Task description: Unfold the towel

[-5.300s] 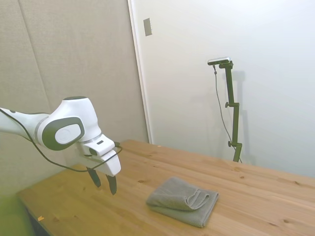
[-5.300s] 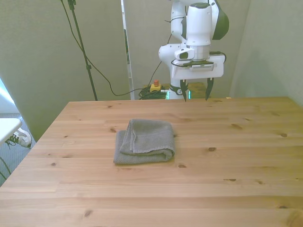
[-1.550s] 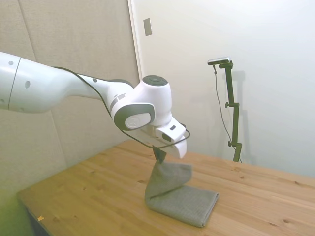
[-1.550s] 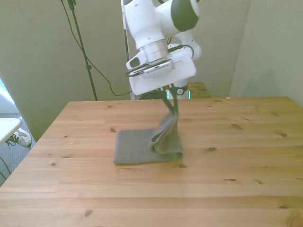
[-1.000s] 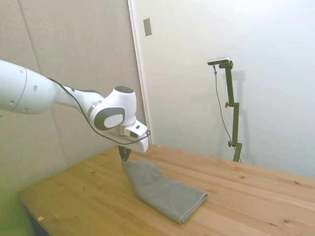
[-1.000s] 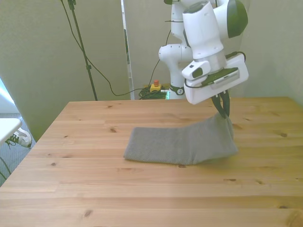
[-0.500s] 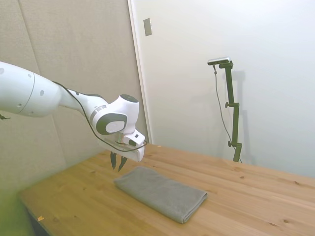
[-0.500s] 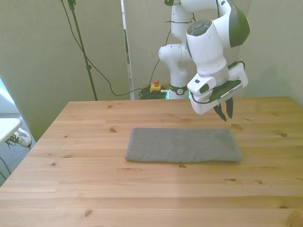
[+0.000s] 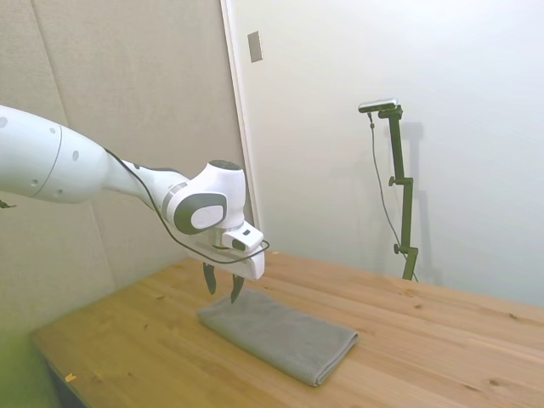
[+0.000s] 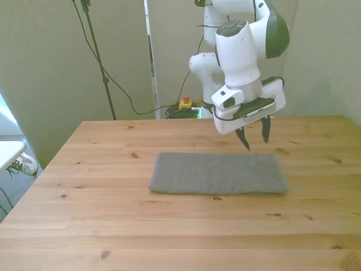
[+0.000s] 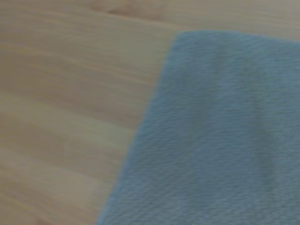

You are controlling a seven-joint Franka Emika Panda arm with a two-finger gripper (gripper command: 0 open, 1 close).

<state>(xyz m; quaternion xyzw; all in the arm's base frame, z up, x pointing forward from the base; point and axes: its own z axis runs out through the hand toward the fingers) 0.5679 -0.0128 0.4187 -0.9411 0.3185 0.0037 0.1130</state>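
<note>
The towel [image 10: 219, 173] lies flat as a long strip mid-tabletop [image 10: 169, 237], its side-view edge looking doubled; one fold seems left; the hand [image 10: 254, 137] hovers apart and empty above its far right end; next it must pinch the top layer's edge.

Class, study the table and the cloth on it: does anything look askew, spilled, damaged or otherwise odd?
Nothing stands out. The towel lies flat on the table as a long strip, edges fairly straight, no bunching. The gripper hangs open above its far edge, touching nothing.
</note>
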